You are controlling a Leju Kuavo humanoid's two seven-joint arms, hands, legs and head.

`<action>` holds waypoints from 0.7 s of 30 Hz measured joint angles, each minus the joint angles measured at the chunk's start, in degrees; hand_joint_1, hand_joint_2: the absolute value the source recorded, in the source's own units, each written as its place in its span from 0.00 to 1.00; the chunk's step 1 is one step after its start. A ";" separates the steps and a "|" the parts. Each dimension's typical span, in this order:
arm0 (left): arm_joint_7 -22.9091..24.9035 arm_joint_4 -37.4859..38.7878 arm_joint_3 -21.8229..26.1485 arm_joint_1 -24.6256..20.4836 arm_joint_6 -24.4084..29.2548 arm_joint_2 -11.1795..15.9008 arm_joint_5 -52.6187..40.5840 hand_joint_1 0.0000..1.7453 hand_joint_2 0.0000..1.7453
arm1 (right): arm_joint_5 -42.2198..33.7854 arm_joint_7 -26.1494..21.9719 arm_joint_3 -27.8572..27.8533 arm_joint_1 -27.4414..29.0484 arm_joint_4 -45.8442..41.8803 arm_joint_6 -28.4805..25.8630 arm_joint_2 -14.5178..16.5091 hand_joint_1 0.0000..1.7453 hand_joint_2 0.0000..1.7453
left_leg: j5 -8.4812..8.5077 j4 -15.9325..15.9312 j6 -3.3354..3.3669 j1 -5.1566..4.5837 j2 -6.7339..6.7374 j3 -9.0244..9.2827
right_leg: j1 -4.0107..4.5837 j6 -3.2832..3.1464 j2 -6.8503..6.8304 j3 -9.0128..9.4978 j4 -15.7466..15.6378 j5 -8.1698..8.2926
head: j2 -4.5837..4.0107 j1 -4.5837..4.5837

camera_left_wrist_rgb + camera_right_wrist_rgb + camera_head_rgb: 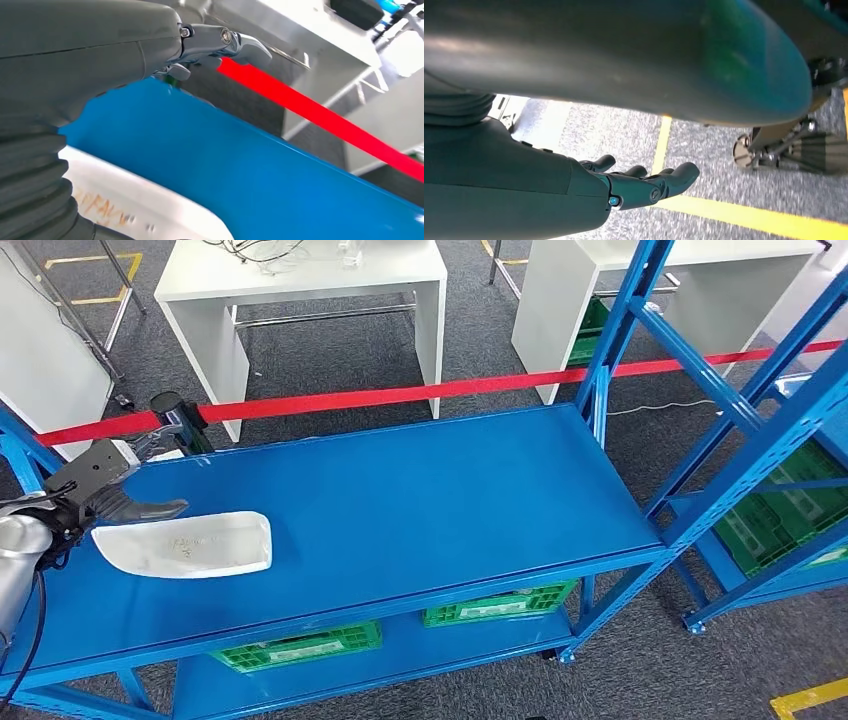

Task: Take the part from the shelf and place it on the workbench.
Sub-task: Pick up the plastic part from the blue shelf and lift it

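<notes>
On the blue shelf, white part just beside the left robot hand, fingers spread, nothing held.

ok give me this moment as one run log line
left hand: at white part, grasp unclear | part: on blue shelf | right hand: open, hanging over floor | placed: no

— What carries everything here?
— A blue metal shelf with a broad flat top deck.
— And what lies on that deck?
— A white tray-shaped part, flat near the left end toward the near edge. Green crates sit on the lower level beneath.
</notes>
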 joint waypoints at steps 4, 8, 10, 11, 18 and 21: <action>-2.42 -1.28 0.34 2.03 -5.23 0.38 6.63 0.00 1.00 | -0.01 -0.28 -0.25 -0.08 0.00 0.04 0.00 0.00 0.00 | -0.37 -0.01 0.65 -0.18 -0.13 0.29 | -0.03 -0.10 -0.13 0.69 -0.71 0.00 | 0.00 0.00; -3.72 -3.65 0.57 5.13 -8.99 0.74 11.03 0.00 1.00 | 0.00 -0.34 -0.74 -0.05 0.00 0.03 0.02 0.00 0.00 | -0.58 0.03 0.97 -0.31 -0.09 0.39 | -0.15 1.29 -0.13 0.96 -1.12 -0.03 | 0.00 -0.01; -4.17 -5.05 0.63 6.59 -10.16 1.16 12.27 0.00 1.00 | 0.00 -0.34 -0.99 -0.02 0.00 0.04 0.04 0.00 0.00 | -0.65 0.06 1.07 -0.39 -0.05 0.42 | -0.30 2.60 -0.10 1.04 -1.27 -0.10 | 0.00 -0.01; -4.39 -5.78 0.63 7.29 -10.49 1.43 12.51 0.00 1.00 | -0.01 -0.35 -1.13 0.01 0.00 0.04 0.04 0.00 0.00 | -0.66 0.06 1.08 -0.40 -0.04 0.44 | -0.34 2.97 -0.10 1.05 -1.29 -0.13 | 0.00 -0.02; -4.79 -8.96 0.62 10.39 -11.57 2.72 13.15 0.00 1.00 | -0.09 -0.46 -1.58 0.00 0.00 0.03 0.04 0.00 0.00 | -0.64 -0.05 1.05 -0.39 -0.01 0.64 | -0.17 3.14 -0.11 1.03 -1.10 -0.27 | 0.00 -0.02; -4.79 -10.73 0.60 12.18 -10.95 3.08 13.40 0.00 1.00 | -0.14 -0.42 -1.93 -0.02 0.00 0.04 0.04 0.00 0.00 | -0.62 -0.14 1.02 -0.38 0.04 0.76 | -0.15 3.10 -0.08 1.04 -1.05 -0.30 | 0.00 -0.02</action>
